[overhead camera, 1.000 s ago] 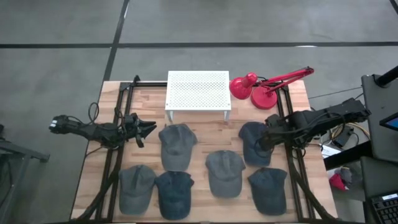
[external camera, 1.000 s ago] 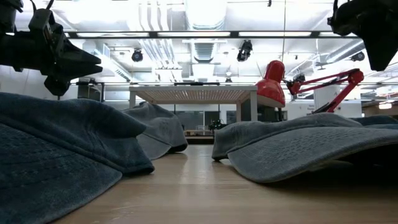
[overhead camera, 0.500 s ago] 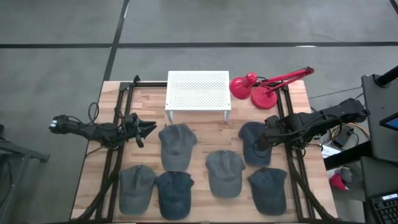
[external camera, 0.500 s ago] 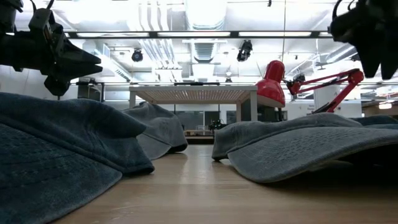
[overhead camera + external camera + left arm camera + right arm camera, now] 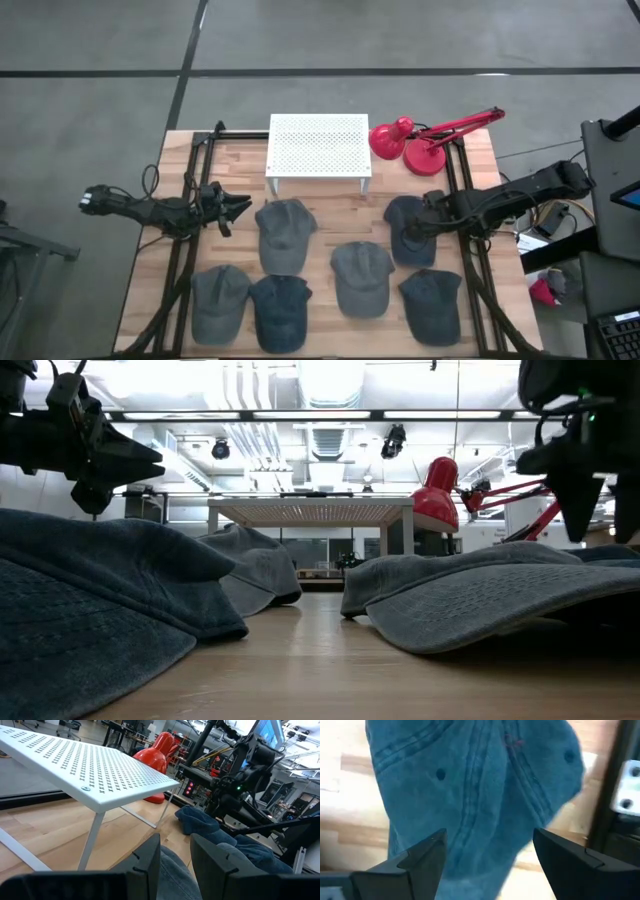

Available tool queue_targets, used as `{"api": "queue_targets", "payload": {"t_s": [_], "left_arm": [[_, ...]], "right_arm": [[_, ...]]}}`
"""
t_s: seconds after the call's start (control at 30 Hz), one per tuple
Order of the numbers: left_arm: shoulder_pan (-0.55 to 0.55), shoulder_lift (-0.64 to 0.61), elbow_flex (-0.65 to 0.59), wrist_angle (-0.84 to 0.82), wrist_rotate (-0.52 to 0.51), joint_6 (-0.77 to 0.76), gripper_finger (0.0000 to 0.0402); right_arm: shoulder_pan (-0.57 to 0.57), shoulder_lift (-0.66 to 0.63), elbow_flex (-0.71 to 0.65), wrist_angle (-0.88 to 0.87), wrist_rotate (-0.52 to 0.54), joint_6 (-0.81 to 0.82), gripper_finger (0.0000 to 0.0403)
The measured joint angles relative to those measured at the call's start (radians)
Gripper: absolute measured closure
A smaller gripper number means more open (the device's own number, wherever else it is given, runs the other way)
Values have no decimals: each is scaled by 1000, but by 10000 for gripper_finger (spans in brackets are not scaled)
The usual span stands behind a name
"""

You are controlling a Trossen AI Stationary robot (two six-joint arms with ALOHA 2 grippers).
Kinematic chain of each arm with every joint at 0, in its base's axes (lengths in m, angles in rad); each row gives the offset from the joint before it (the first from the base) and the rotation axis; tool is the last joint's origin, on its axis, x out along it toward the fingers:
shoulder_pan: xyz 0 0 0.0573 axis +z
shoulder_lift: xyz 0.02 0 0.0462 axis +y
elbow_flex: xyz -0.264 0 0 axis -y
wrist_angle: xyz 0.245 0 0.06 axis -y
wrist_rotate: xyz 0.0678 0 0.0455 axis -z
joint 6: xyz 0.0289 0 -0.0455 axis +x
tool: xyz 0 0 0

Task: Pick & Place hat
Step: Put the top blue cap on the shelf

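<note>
We look straight down on a wooden table [image 5: 330, 205] carrying six grey-blue denim caps. The right gripper [image 5: 412, 228] reaches in from three o'clock and hangs over the cap at the right of the upper row [image 5: 404, 228], the one lying toward two o'clock of the table's middle. In the right wrist view its two dark fingers [image 5: 415, 860] stand wide apart with that cap's crown, seams and eyelets [image 5: 475, 795] filling the space between them; the fingers grip nothing, and we cannot tell whether their tips touch the cloth.

The left gripper [image 5: 240, 206] waits at nine o'clock, above the table's left edge and pointing toward the middle. Its fingers [image 5: 147, 862] stand with a narrow gap between them and nothing in it.

The other caps lie flat: one at the centre of the upper row [image 5: 284, 233], one just below the middle [image 5: 362, 276], and three along the near edge toward seven [image 5: 220, 300], six [image 5: 281, 310] and five o'clock [image 5: 432, 303].

At twelve o'clock stands a white perforated shelf on thin legs [image 5: 319, 146]. Just beside it, toward one o'clock, sits a red desk lamp [image 5: 410, 138] with its arm stretched to the right.
</note>
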Motion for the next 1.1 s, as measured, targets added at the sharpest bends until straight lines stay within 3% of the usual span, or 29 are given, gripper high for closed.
{"api": "queue_targets", "payload": {"t_s": [0.4,0.63,0.8,1.07,1.1], "left_arm": [[0,0,0,0,0,0,293],[0,0,0,0,0,-2,293],[0,0,0,0,0,-24,293],[0,0,0,0,0,-26,293],[0,0,0,0,0,-27,293]], "right_arm": [[-139,0,-137,202,58,-48,100],[-172,0,-245,359,59,-22,129],[-172,0,-263,363,57,-9,198],[-171,-6,-204,353,38,-131,374],[-171,-7,-184,337,31,-153,382]]}}
